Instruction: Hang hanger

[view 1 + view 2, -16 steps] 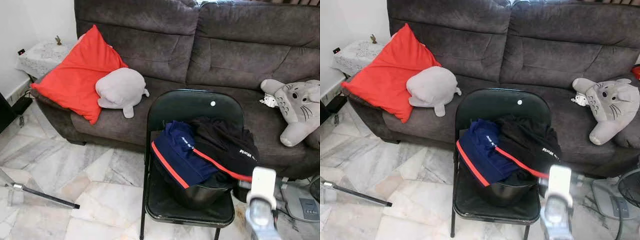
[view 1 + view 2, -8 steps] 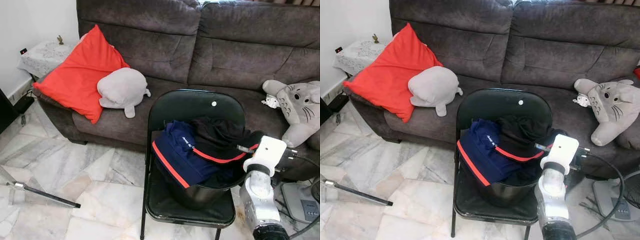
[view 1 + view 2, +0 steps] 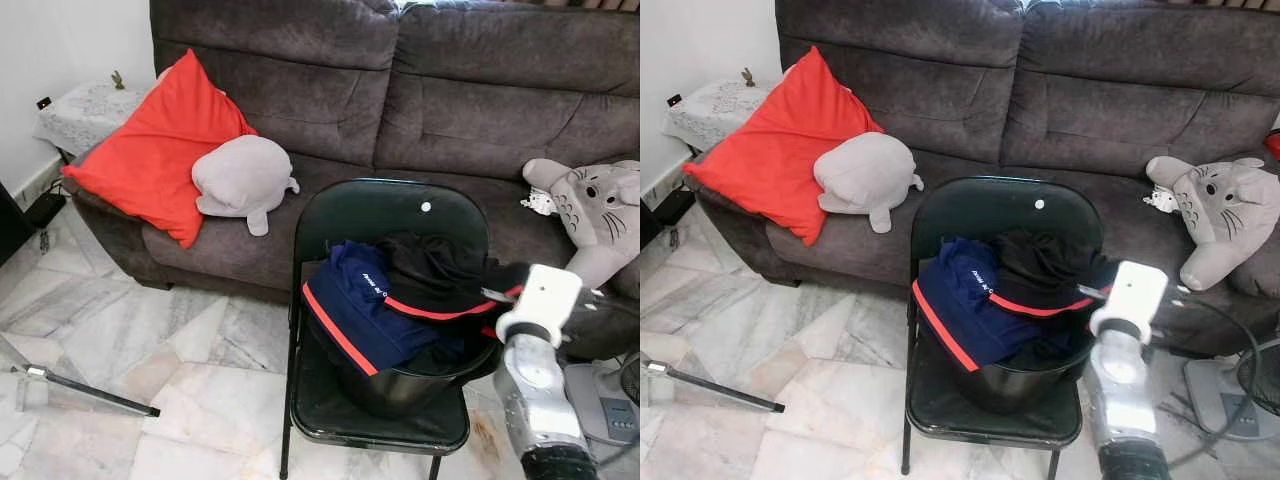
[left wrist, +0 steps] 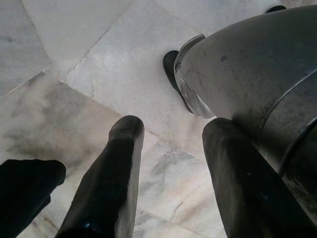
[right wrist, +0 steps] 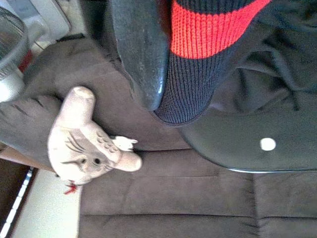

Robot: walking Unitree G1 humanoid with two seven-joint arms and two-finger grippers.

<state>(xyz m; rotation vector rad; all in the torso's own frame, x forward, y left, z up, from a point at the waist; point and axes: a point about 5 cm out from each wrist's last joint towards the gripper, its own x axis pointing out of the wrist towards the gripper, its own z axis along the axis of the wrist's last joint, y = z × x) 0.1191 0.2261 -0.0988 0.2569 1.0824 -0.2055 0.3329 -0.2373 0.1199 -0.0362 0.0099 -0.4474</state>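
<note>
Nearest, in the left wrist view: left tool point(image 4: 173, 139) hanging low over the marble floor point(image 4: 99, 64), both black fingers point(image 4: 116, 173) spread well apart, nothing between them, a rounded silver part of the robot's own body just beside.

Lower right of the head view: silver right arm point(image 3: 530, 390) reaching up and leftward to the rim of a black bucket point(image 3: 400, 385). Right tool point(image 5: 171, 99) pinching the ribbed edge of a black garment point(image 3: 440, 275) trimmed with a red stripe; in the right wrist view, one finger point(image 5: 141, 49) pressed against that knit cuff, the other hidden behind the cloth. Garment drawn toward the arm at its right side.

Centre of the frame: bucket standing on the seat of a black folding chair point(image 3: 380, 210), heaped with clothes, a navy garment point(image 3: 360, 315) with a red band spilling over its left rim, touching the black one. Hanger: impossible to tell where among these clothes.

Lower left: thin metal rod point(image 3: 90, 390) lying on the floor, well apart from the chair.

Behind the chair, across the upper frame: dark grey sofa point(image 3: 470, 110). On its left part, a red cushion point(image 3: 155, 150) leaning against the back, a plain grey plush point(image 3: 243, 180) touching it on the right. At the right edge, a grey cat-like plush point(image 3: 600, 215) on the seat.

Far upper left: small table point(image 3: 85, 110) under a lace cloth, beside the sofa arm.
</note>
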